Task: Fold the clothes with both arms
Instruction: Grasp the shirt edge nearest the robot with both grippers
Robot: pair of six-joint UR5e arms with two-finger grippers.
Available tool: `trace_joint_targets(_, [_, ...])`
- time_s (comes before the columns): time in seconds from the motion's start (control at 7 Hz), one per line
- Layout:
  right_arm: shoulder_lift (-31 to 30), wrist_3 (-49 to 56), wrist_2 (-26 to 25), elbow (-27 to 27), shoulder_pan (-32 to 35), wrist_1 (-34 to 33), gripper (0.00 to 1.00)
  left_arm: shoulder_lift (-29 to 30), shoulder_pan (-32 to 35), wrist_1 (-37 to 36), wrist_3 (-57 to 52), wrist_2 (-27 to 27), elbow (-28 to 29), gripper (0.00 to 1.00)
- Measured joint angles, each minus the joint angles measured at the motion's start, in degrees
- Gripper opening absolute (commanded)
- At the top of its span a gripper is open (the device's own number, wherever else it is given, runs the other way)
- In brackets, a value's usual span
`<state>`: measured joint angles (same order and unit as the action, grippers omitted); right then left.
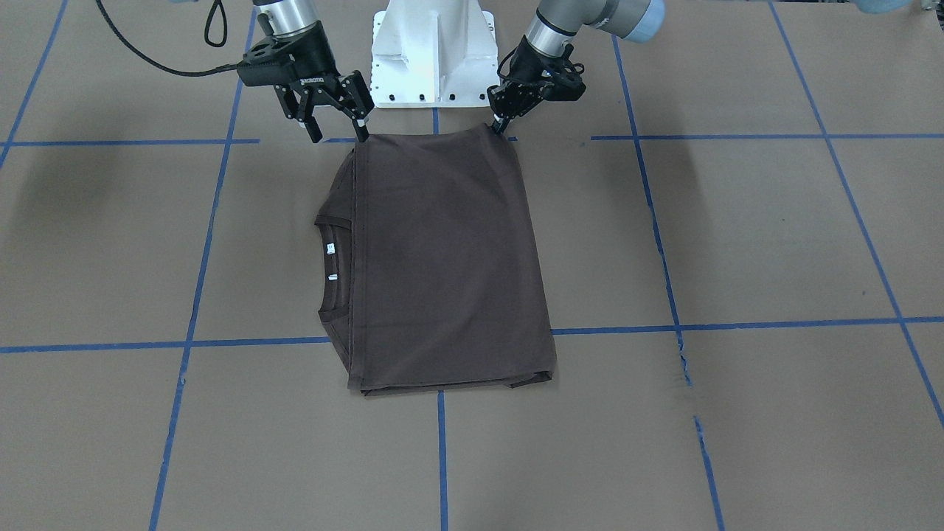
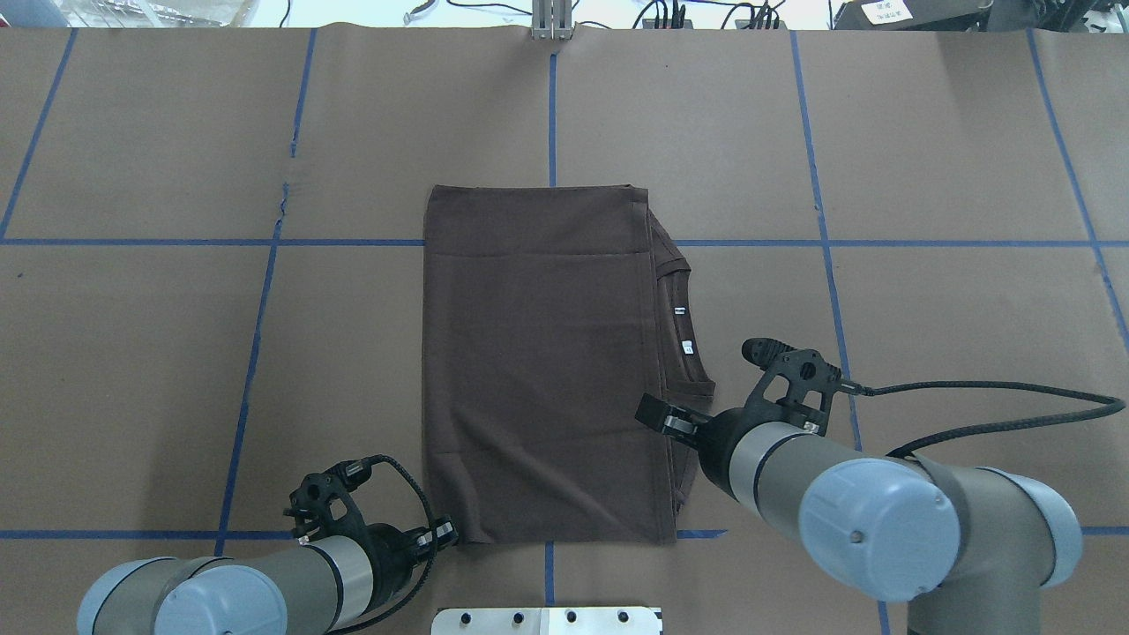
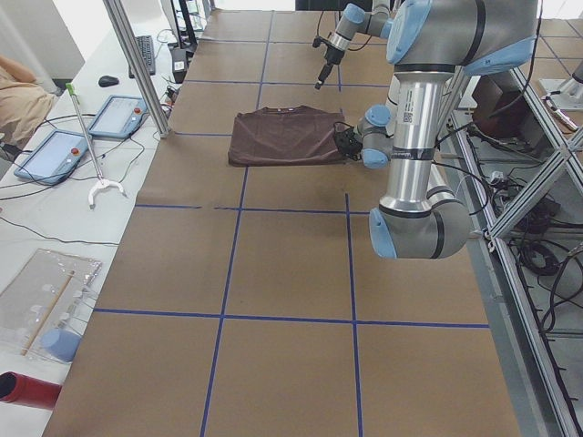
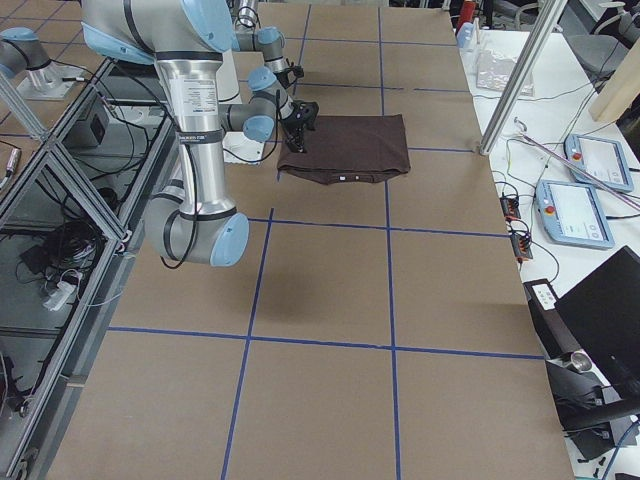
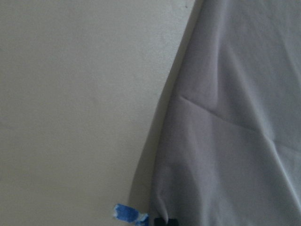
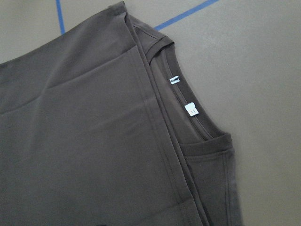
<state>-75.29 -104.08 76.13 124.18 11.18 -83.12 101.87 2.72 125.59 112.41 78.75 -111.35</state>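
- Centre of the table [image 1: 737,236], close to the white base [image 1: 433,51], lies the shirt [image 1: 442,258] — folded down to a tidy rectangle and lying flat.
- Its collar [image 1: 328,269] pokes out from under the folded layers on the robot's right side, with two small white tags [image 1: 331,248] showing inside it.
- The left gripper [image 1: 499,125] is right on one near corner. Its fingers are drawn together to a point and, by the look of it, pinched on the cloth. That corner stands a touch higher than the rest of the edge.
- The right gripper [image 1: 341,134] hovers above the shirt, short of the other near corner, fingers spread wide. Both tips are in the air and it holds nothing.
- My read: the step is to take both near corners for a fold away from the robot.
- To do it well, the right one should close over every layer at its corner — miss one and the stack splays.
- Then lift both corners level and carry them together. Lay the near edge square on the far edge, with the blue tape lines [image 1: 737,324] as a guide.
- The risk is a one-sided pull, which would skew the rectangle.
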Motion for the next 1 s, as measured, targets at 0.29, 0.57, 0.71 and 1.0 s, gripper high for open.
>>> trace_joint_targets(0.29, [3.68,-4.42,-1.09,-3.93,-2.54,-7.11,0.89,0.43,0.00,0.01,0.00,0.00,-0.10,0.00])
trace_joint_targets(0.57, [4.07,-5.39,-2.83,-6.64,-5.12,-7.75,0.78,0.54,0.01,0.01,0.00,0.00,-0.36,0.00])
trace_joint_targets(0.71, [4.07,-5.53,-3.17,-7.31,-6.20,-7.76,0.76,0.54,0.05,0.01,0.00,0.00,-0.47,0.00])
trace_joint_targets(1.0, [4.04,-5.56,-3.28,-8.96,-7.20,-7.76,0.74,0.50,0.11,0.01,0.00,0.02,-0.52,0.00])
